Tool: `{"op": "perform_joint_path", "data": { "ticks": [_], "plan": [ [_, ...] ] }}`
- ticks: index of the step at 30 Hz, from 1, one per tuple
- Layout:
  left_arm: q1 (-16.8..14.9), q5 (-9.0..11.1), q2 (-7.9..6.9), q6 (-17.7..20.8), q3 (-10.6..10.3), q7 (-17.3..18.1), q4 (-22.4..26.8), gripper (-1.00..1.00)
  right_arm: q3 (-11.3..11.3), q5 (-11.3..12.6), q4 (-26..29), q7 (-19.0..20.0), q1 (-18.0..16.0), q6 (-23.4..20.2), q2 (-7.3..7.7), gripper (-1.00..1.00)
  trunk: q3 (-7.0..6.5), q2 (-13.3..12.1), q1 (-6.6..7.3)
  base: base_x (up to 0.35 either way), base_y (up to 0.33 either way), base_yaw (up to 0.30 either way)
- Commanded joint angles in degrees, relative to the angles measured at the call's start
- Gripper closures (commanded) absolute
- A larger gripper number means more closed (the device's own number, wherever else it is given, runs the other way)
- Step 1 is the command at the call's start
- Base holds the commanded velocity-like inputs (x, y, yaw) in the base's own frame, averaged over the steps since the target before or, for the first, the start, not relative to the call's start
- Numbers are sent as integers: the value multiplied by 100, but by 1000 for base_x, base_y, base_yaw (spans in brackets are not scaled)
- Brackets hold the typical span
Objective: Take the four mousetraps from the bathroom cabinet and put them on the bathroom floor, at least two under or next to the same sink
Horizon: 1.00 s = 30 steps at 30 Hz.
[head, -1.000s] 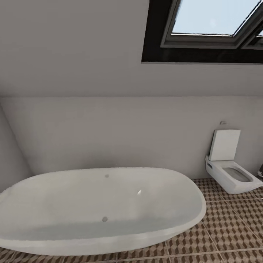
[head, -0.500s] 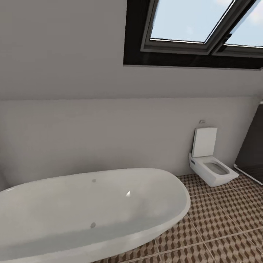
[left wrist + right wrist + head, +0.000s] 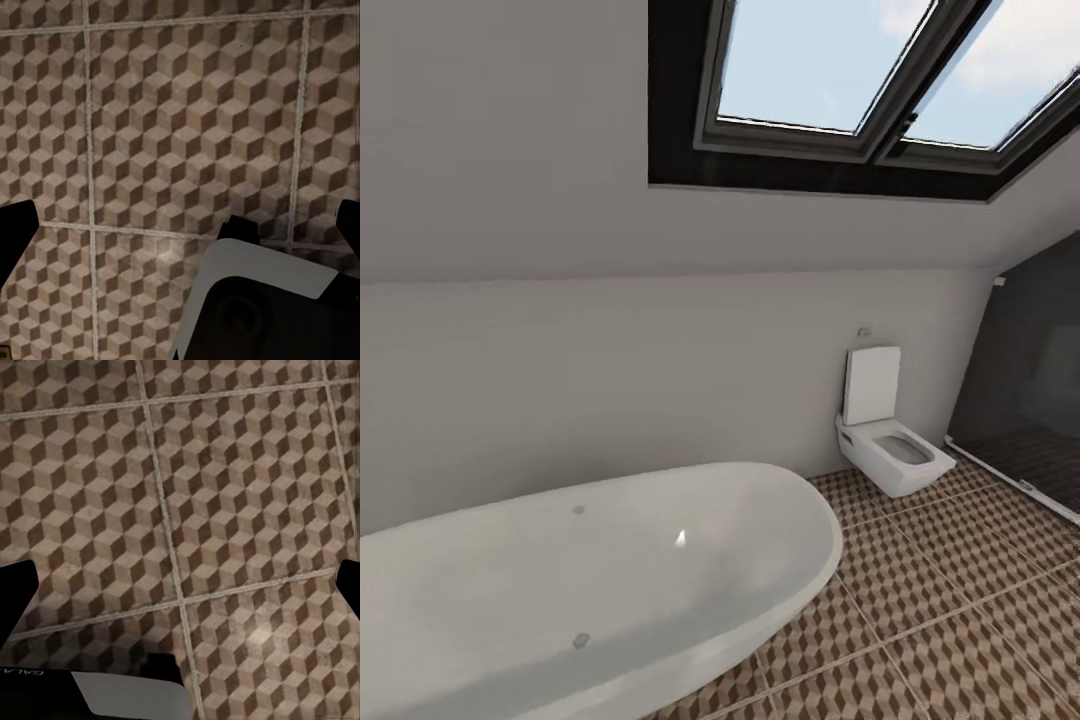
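The bathroom floor (image 3: 950,620), tiled in a brown, beige and white cube pattern, spreads to the right of the tub in the head view. The same bathroom floor (image 3: 187,127) lies beneath my left gripper (image 3: 180,225), whose dark fingertips (image 3: 16,229) stand far apart with nothing between them. My right gripper (image 3: 180,585) also hangs open over the bathroom floor (image 3: 225,495), holding nothing. The mousetraps, the cabinet and the sink are out of view.
A white oval bathtub (image 3: 590,590) takes up the lower left. A white toilet (image 3: 885,440) stands against the far wall. Dark shower glass (image 3: 1030,380) is at the right, under a sloped ceiling with a skylight (image 3: 860,70). A white and dark robot part (image 3: 262,307) shows below the left gripper.
The head camera has turned to the right: tub and toilet sit further left in the picture, and the dark shower glass has come into view.
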<state>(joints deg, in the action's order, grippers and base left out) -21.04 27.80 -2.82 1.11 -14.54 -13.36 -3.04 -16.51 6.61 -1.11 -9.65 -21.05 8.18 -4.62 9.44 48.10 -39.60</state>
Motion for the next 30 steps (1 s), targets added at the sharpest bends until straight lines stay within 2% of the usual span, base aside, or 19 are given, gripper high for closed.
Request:
{"op": "perform_joint_path", "data": {
  "ticks": [1, 30],
  "plan": [
    [-5, 41, 0, 12, -49, -9, -4, -100, -49, 60, -12, -10, -8, 26, -4, -100, 2, 6, -1, 0, 0, -258],
    [-6, 41, 0, 12, -49, -9, -4, -100, -55, 63, -21, -10, -6, 24, -12, -100, -176, 6, -1, 0, 0, -257]
  ]
}}
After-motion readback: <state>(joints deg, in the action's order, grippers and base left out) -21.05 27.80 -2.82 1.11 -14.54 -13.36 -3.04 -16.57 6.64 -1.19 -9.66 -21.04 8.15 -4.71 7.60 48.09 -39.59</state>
